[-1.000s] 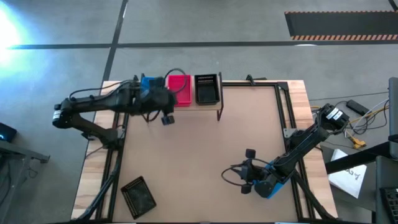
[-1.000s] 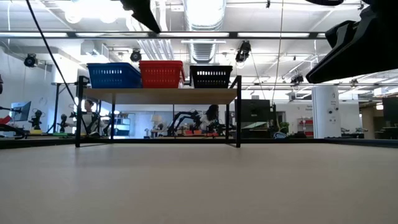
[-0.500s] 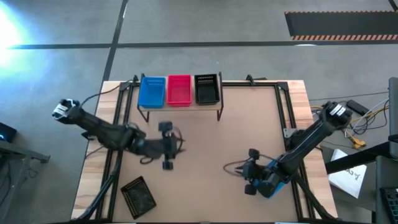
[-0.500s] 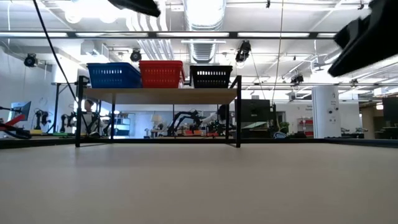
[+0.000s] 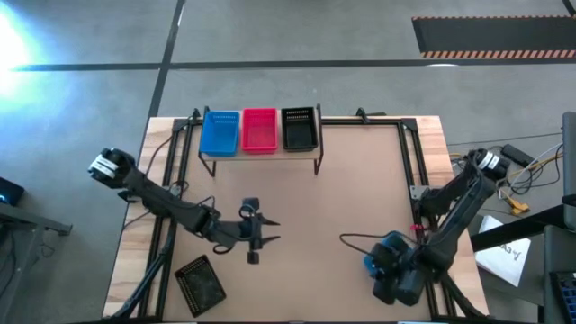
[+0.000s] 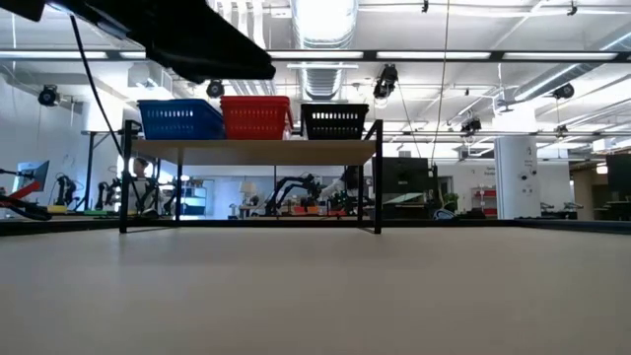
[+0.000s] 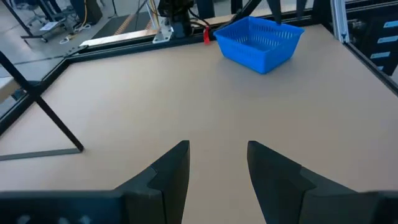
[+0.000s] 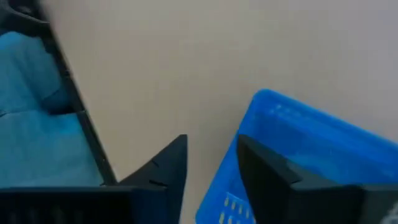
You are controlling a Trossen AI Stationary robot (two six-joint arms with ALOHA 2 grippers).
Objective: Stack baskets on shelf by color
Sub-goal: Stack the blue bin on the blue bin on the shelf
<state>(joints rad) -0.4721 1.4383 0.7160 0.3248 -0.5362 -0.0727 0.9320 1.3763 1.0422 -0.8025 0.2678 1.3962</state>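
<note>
The shelf [image 5: 259, 155] is seen at the far edge of the table [image 5: 360, 189], bearing three baskets in a row: a blue basket [image 5: 220, 132], a red basket [image 5: 259, 130] and a black basket [image 5: 300, 129], with small gaps between them. In the low view the same row [image 6: 179, 119] [image 6: 255, 117] [image 6: 334, 121] is shown on the plank, with the room's equipment visible between the thin black legs. A loose black basket [image 5: 201, 281] lies tilted at the table's near left corner.

The left gripper [image 5: 253, 235] is held above bare tabletop near the table's middle, fingers [image 7: 168, 171] parted and nothing between them; its arm crosses the upper left of the low view.

The right gripper [image 5: 382, 268] is placed at the near right, over a second blue basket [image 7: 259, 42], which is largely hidden beneath it from above. In the right wrist view one finger [image 8: 264, 171] is set inside the basket's rim [image 8: 311, 143] and the other outside it; whether the wall is gripped cannot be told.
</note>
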